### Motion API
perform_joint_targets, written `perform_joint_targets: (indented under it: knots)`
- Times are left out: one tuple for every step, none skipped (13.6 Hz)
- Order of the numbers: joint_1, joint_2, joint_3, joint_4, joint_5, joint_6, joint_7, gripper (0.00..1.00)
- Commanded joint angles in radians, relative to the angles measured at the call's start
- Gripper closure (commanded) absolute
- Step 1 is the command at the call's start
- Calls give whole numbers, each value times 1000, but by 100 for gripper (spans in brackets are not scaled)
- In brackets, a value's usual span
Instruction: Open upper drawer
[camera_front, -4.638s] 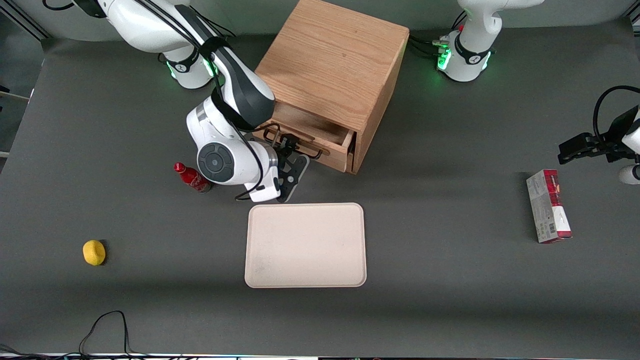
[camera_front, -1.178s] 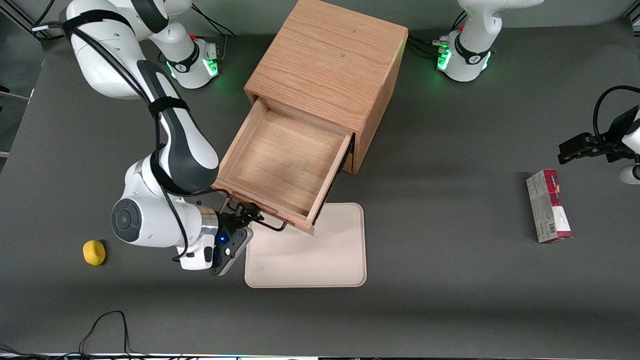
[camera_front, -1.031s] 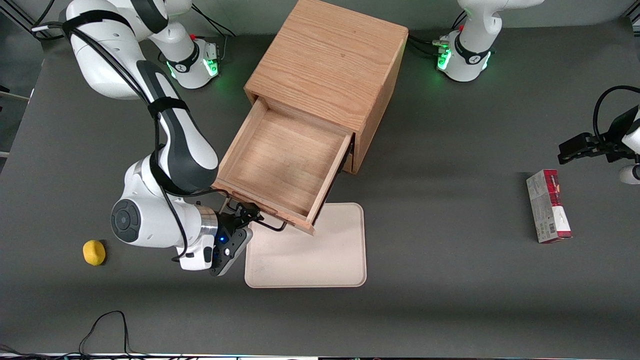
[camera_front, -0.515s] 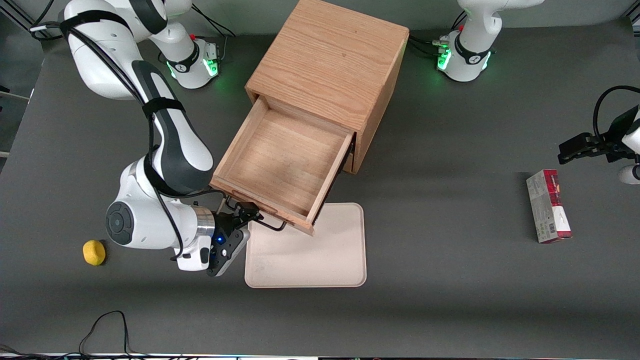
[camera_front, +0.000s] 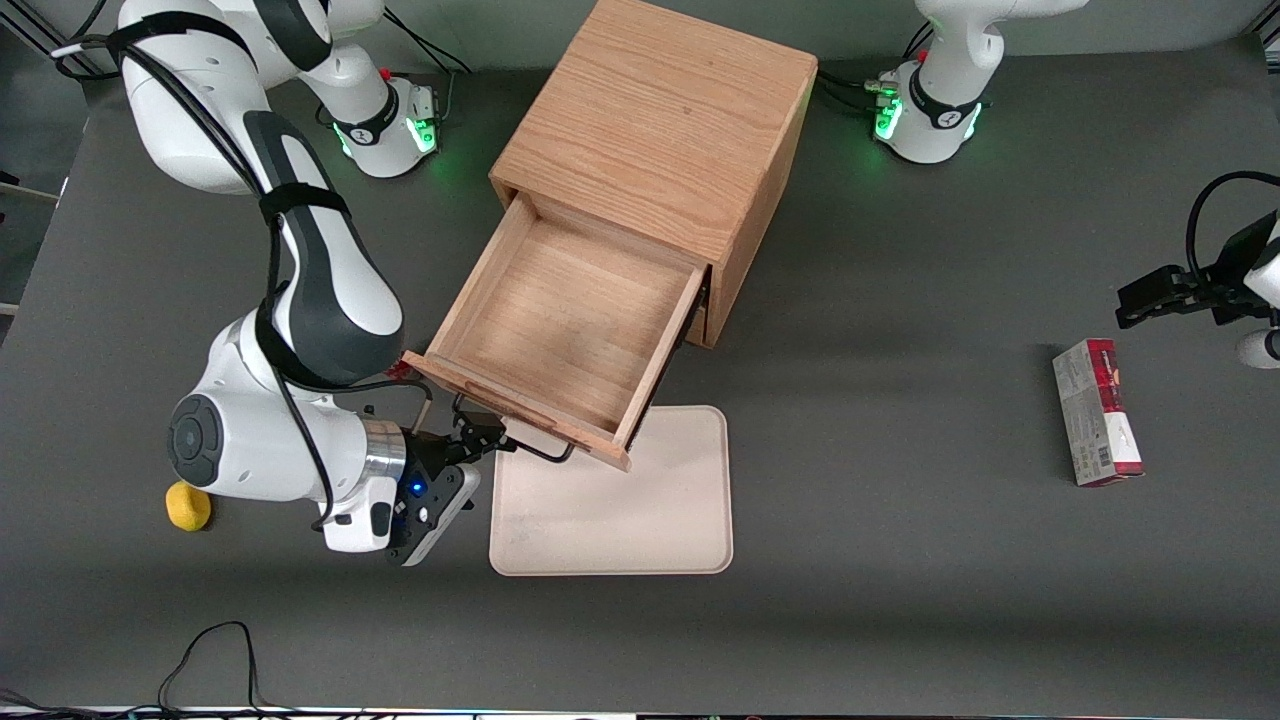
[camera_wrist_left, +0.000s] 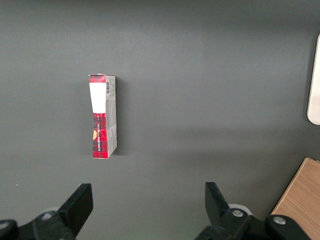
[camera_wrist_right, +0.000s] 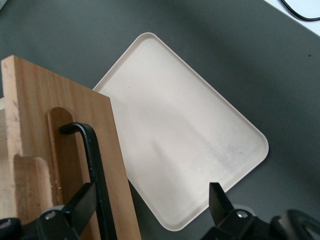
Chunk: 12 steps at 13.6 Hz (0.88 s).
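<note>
The upper drawer (camera_front: 560, 330) of the oak cabinet (camera_front: 660, 120) stands pulled far out, and its light-wood inside is empty. Its thin black bar handle (camera_front: 525, 450) sits on the drawer front, which shows close up in the right wrist view (camera_wrist_right: 55, 150) with the handle (camera_wrist_right: 92, 155). My right gripper (camera_front: 478, 437) is at the handle's end toward the working arm, nearer the front camera than the drawer. It is open (camera_wrist_right: 150, 207), with the fingers wide apart. The bar runs close beside one finger (camera_wrist_right: 80, 202) and is not gripped. The lower drawer is almost wholly hidden under the upper one.
A beige tray (camera_front: 610, 500) lies on the table just under the drawer's front edge and shows in the right wrist view (camera_wrist_right: 190, 135). A yellow lemon (camera_front: 187, 507) lies by my arm's wrist. A red-and-white box (camera_front: 1097, 412) lies toward the parked arm's end.
The drawer went from barely open to far out. In the last half second my gripper shifted toward the working arm's end and nearer the camera.
</note>
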Motion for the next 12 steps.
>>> perform_joint_targets:
  knots:
    - [-23,22,10,67,19,-67,-15,0]
    - [-25,16,0,81,18,-116,-14,0]
    - [-39,7,-5,87,11,-162,-11,0]
    - [-54,-7,-7,88,8,-214,-6,0]
    - [-71,-27,-8,87,2,-256,-5,0]
    - [-91,-53,-7,84,-13,-291,-2,0]
    - [-94,-86,-26,75,-56,-302,4,0]
    - [-94,-132,-33,29,-109,-324,15,0]
    - [-97,-204,-39,-56,-131,-350,14,0]
    - [-94,-284,-72,-165,-134,-344,14,0]
    - [-88,-354,-109,-259,-139,-326,14,0]
    - [-88,-413,-120,-336,-163,-307,15,0]
